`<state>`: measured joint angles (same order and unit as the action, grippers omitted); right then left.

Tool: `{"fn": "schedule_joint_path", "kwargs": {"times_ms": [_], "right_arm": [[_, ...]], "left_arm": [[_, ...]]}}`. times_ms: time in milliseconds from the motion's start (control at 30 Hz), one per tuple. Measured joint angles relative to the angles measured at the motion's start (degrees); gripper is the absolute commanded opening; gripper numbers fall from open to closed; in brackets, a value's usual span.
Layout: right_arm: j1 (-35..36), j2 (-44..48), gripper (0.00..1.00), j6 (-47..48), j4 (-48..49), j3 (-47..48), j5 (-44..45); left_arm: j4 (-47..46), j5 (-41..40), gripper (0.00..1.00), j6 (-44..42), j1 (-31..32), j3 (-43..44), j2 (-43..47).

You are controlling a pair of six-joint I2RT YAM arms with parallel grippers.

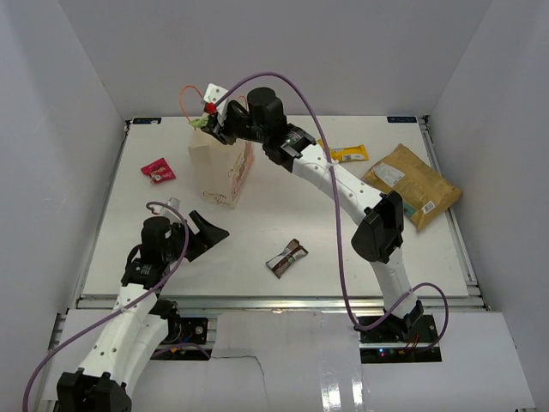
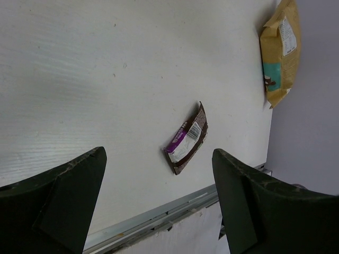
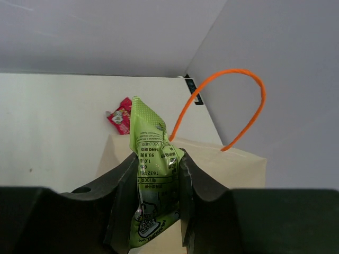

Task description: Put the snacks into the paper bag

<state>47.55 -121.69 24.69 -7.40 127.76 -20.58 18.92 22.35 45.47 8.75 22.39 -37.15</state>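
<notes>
The cream paper bag (image 1: 220, 172) stands upright at the table's back left, with orange loop handles (image 3: 233, 100). My right gripper (image 1: 206, 122) is shut on a green snack packet (image 3: 153, 180) and holds it above the bag's open top (image 3: 228, 164). My left gripper (image 1: 206, 232) is open and empty, low over the table's front left. The brown-and-white bar (image 1: 286, 258) lies ahead of it and shows between the fingers in the left wrist view (image 2: 186, 140). A pink-red packet (image 1: 158, 171), a yellow packet (image 1: 349, 154) and the tan-brown pouch (image 1: 412, 183) lie on the table.
White walls enclose the table on three sides. The table's metal front rail (image 2: 159, 217) runs close under my left gripper. The pouch (image 2: 278, 50) lies by the right wall.
</notes>
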Motion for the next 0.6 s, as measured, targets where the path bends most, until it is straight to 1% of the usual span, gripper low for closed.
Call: {"fn": "schedule_joint_path", "kwargs": {"times_ms": [100,167,200,300,433,533,600], "right_arm": [[0.5,-1.46,0.55,-0.55,4.39,-0.07,4.98],[0.79,-1.68,0.62,-0.7,6.32,-0.17,7.5],[0.9,-1.68,0.67,-0.61,7.21,-0.22,8.41],[0.98,-1.55,0.73,-0.68,9.57,-0.72,9.57],[1.01,-0.61,0.77,-1.6,9.2,-2.67,9.2],[0.55,1.6,0.77,-2.45,6.01,-3.96,5.05],[-0.24,4.57,0.77,-3.34,2.36,-4.9,-0.48]], "left_arm": [[1.16,0.0,0.92,-0.2,0.0,0.07,0.7],[1.86,-0.02,0.92,-0.44,0.0,0.11,1.38],[2.14,0.0,0.92,-0.5,0.0,0.15,1.75],[2.58,0.46,0.92,-1.09,0.0,0.57,2.23],[2.89,2.05,0.91,-2.23,0.0,2.51,1.01],[2.43,3.45,0.9,-3.37,0.57,4.83,-0.83],[1.81,3.89,0.9,-4.24,2.56,6.56,-2.8]]}}
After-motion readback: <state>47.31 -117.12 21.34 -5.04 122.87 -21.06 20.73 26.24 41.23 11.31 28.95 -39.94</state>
